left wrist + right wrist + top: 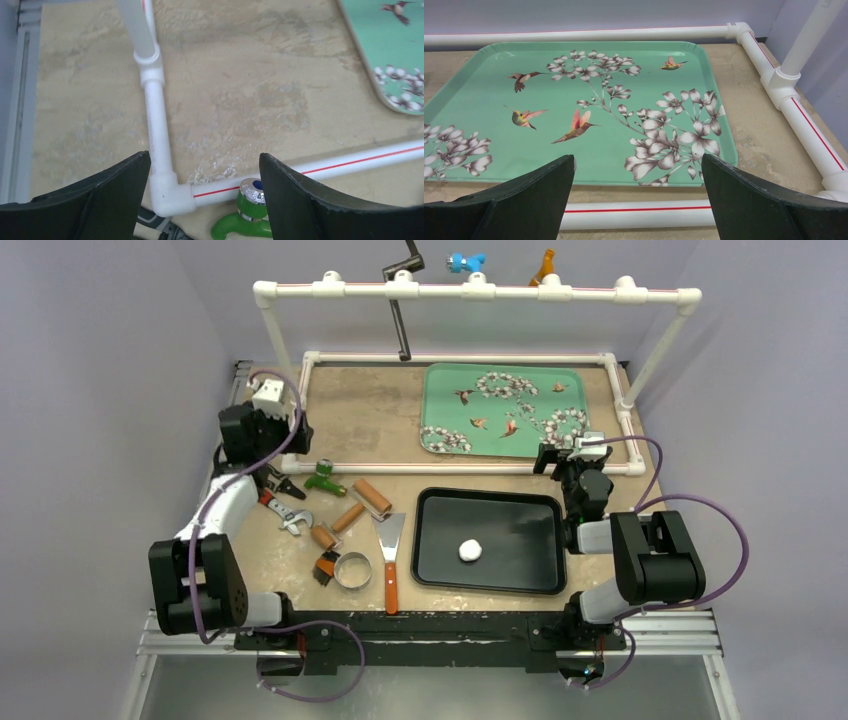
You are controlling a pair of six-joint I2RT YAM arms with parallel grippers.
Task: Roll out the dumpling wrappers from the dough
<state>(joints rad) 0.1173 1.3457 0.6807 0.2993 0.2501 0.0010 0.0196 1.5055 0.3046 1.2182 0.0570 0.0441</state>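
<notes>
**Presently on the table: one dough lump, unrolled**

Item: small white lump of dough [470, 550], lying near the middle of a black rectangular metal tray [440, 502], which sits at 5 o'clock on the table. No flat wrapper shows yet.

Handling, as I judge it: light, soft and probably tacky. It would dent under a hard pinch and may cling to the fingers. It is best taken low across its widest part with a gentle squeeze, or pressed flat where it lies.

Tools: wooden rolling pin [372, 497] and round metal ring cutter [352, 585], at 7 o'clock, well apart from the dough.

Left gripper [204, 157]: jaws spread, holding nothing, over the corner of the white plastic pipe frame [155, 115] at 9 o'clock.

Right gripper [636, 160]: jaws spread wide, empty, facing the mint-green tray printed with flowers and hummingbirds [484, 70] at 1 o'clock.
</notes>
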